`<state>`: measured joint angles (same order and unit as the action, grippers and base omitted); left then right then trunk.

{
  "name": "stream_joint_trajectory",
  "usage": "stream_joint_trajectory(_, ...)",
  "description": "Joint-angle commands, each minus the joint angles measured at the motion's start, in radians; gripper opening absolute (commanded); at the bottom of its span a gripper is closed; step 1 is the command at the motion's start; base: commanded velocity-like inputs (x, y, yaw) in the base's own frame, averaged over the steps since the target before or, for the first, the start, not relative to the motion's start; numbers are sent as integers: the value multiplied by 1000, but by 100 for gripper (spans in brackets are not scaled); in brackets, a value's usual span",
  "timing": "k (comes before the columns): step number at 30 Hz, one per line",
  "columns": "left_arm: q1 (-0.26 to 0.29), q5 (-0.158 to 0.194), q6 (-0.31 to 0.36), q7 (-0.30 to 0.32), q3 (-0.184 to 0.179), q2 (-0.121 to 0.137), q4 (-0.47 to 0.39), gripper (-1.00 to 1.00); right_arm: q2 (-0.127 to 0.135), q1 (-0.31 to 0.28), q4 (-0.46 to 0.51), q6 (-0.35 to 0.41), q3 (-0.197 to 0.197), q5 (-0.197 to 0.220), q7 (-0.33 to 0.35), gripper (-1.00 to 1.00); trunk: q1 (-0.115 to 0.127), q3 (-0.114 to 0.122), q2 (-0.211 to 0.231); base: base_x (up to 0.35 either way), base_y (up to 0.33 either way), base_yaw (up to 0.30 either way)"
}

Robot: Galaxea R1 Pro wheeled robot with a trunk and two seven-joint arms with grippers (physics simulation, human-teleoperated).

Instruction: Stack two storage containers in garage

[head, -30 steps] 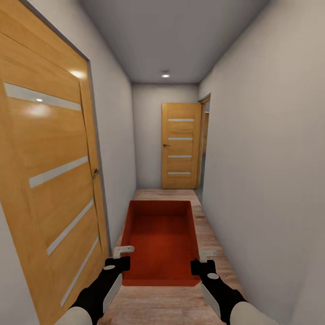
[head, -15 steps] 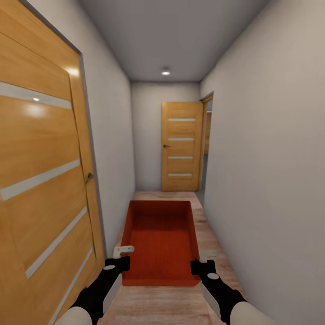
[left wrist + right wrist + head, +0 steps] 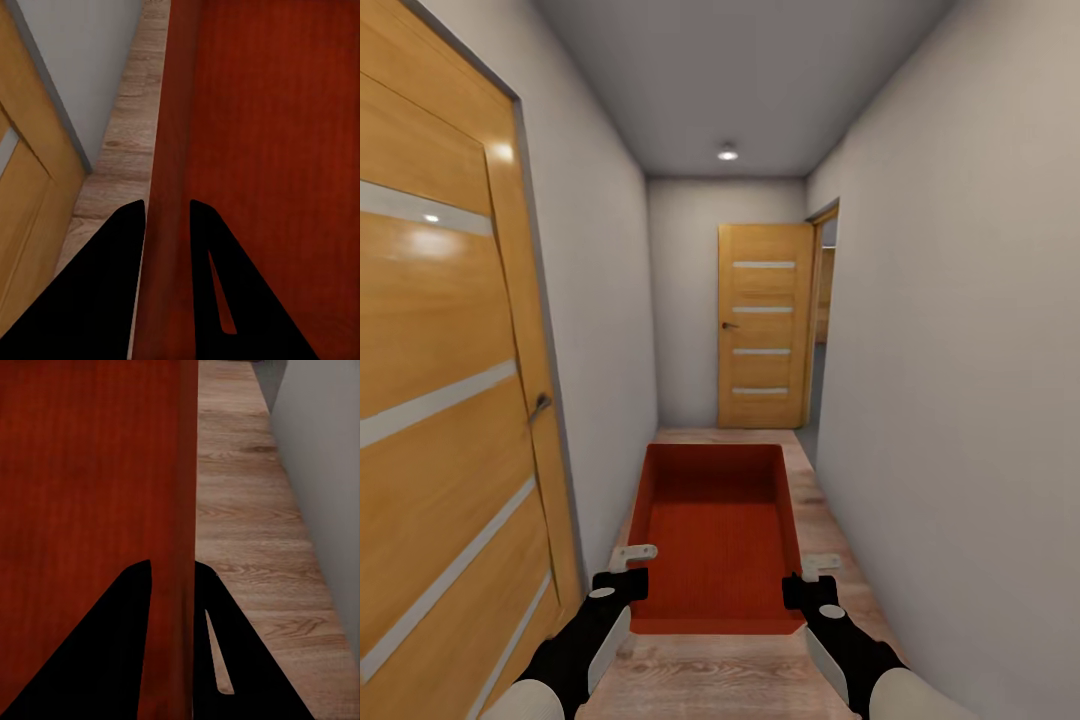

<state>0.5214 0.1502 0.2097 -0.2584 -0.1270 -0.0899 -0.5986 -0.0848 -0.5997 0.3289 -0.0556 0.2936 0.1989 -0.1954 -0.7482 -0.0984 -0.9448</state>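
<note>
bin carried down a narrow hallway, both grippers clamped on its side walls

left wrist view: the two black fingers (image 3: pixel 112 247) of the left gripper (image 3: pixel 166 214) straddle the bin's side wall, one finger outside, one inside, pinching the wall btwn them. right wrist view: same on the other side, right gripper (image 3: pixel 173 574) w/ its fingers (image 3: pixel 127 615) pinching the opposite wall, one finger inside the bin, one outside over the wood floor (image 3: pixel 255 532).

head view: left gripper (image 3: pixel 622 582) and right gripper (image 3: pixel 807 588) sit at the near corners of the storage container (image 3: pixel 715 535), a red-orange open-top bin, held level btwn the two arms, long axis pointing away from the robot. nothing visible inside it. can't tell from these views whether a 2nd bin is nested in it.

under and around the bin: light wood-plank floor running down a narrow corridor. pale grey wall (image 3: pixel 950 380) close on the right side, another grey wall on the left. big tan door (image 3: pixel 440 420) w/ pale horizontal slats and a small handle close by on the left. at the far end of the hall a 2nd tan slatted door (image 3: pixel 763 325), w/ an open doorway (image 3: pixel 822 320) just right of it. small round ceiling light (image 3: pixel 728 153) above the far end.
</note>
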Motion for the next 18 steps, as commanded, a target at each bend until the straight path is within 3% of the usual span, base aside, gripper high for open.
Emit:
stream_joint_trajectory(1, 0, -1, 8, -38, 64, 64, -1, -100, 0, -2, 10, -2, -8, 4, 1, -100, -1, -2, -1, 323, 0, 0)
stream_joint_trajectory(18, 0, -1, 8, -38, 64, 64, -1, -100, 0, -2, 10, -4, -8, 4, 1, -100, -1, -2, -1, 323, 0, 0)
